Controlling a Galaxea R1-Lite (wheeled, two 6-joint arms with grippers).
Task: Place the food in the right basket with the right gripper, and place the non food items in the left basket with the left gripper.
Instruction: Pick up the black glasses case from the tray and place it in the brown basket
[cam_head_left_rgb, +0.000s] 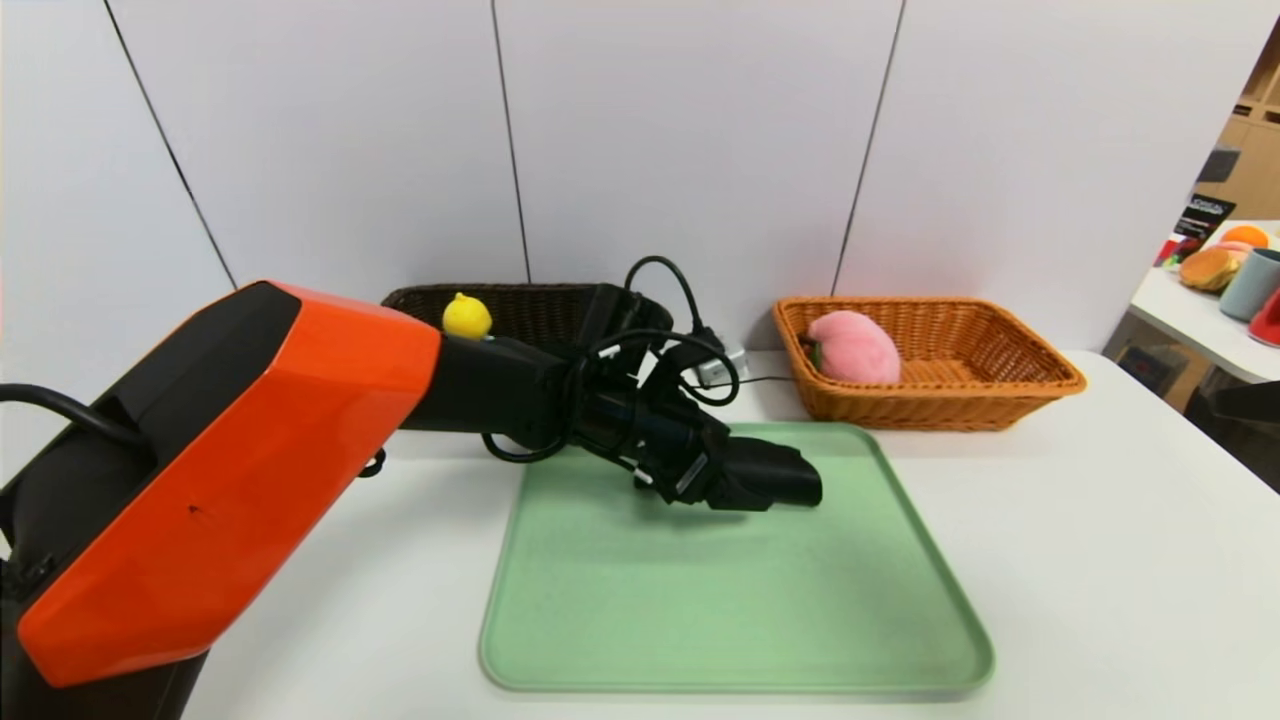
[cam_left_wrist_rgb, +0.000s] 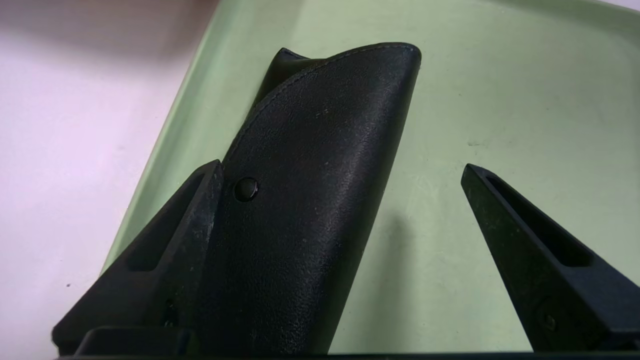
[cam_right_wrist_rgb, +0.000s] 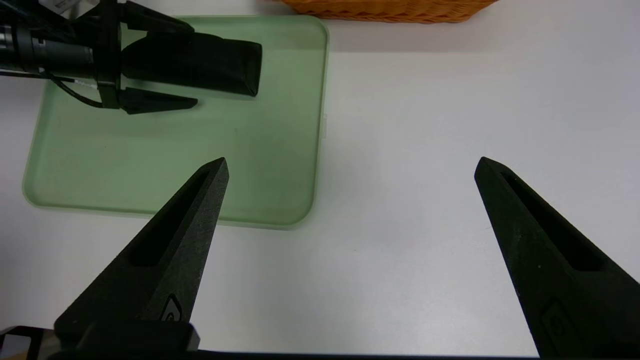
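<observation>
Left gripper (cam_left_wrist_rgb: 341, 165), jaws spread, straddles the pouch (cam_left_wrist_rgb: 320, 200) near the tray's (cam_head_left_rgb: 740, 620) back edge. Right gripper (cam_right_wrist_rgb: 352, 160), jaws spread, hangs over the bench's (cam_right_wrist_rgb: 390, 280) right side.

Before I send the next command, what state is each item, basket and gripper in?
Left gripper: open, over the tray, around the pouch
Right gripper: open, over the table's right side
Black pouch: folded, on the tray
Duck toy: in the dark basket
Plush peach: in the orange-tan basket
</observation>
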